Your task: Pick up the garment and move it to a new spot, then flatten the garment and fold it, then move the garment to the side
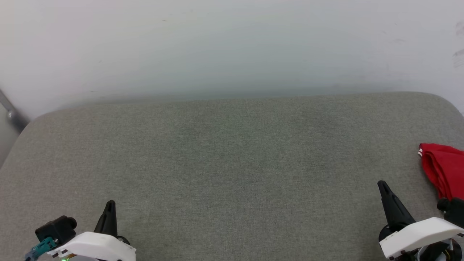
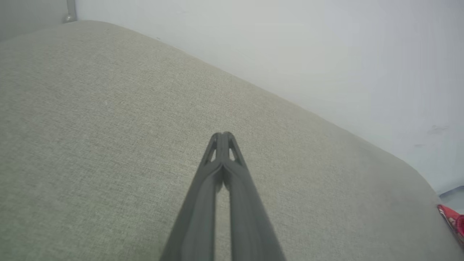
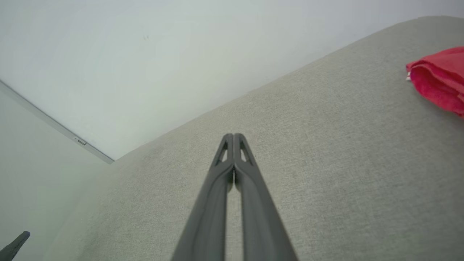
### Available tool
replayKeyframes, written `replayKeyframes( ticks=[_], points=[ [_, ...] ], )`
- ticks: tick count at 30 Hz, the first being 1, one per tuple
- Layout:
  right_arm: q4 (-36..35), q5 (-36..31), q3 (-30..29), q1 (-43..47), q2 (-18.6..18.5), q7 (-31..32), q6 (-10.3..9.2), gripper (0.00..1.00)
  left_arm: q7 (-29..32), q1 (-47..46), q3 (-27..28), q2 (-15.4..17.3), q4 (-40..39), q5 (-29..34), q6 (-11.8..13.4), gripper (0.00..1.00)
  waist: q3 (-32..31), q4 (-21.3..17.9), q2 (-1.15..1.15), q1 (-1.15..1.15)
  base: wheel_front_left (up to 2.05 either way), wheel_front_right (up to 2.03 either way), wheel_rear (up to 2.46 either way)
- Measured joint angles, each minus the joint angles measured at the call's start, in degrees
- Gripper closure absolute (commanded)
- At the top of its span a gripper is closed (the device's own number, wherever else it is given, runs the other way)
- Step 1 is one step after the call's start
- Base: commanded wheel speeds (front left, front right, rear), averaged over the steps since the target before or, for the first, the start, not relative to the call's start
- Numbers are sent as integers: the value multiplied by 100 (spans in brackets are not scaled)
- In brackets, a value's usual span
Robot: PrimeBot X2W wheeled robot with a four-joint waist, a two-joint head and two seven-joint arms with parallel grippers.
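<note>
The garment (image 1: 444,170) is a bunched red cloth with a sliver of white at its corner, lying at the right edge of the grey cushion (image 1: 232,159). In the right wrist view the garment (image 3: 440,78) sits at the upper right, apart from the fingers. A small red scrap of the garment (image 2: 453,221) shows at the right edge of the left wrist view. My right gripper (image 1: 382,185) hovers low at the right, shut and empty, a little left of the cloth. At the lower left, my left gripper (image 1: 110,203) is also shut with nothing in it.
A pale wall (image 1: 232,47) rises behind the cushion. A grey metal bar (image 1: 11,112) slants at the far left by the cushion's corner. The cushion's rounded back corners fall away at left and right.
</note>
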Motion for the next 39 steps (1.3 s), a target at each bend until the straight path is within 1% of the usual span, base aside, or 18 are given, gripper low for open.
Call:
replayKeyframes(
  ticks=[10, 22, 39],
  points=[
    [116, 799, -60, -101, 57, 14, -1, 100, 203, -97, 245, -260, 81, -642, -258, 100, 23, 14, 0, 0, 0, 0, 0],
    [253, 1672, -121, -179, 116, 60, -1, 100, 443, -190, 550, -489, 158, -1321, -538, 100, 52, 31, 0, 0, 0, 0, 0],
    [416, 2735, -209, -355, 175, 111, -1, 100, 711, -341, 909, -822, 252, -2138, -851, 100, 92, 56, 0, 0, 0, 0, 0]
  ],
)
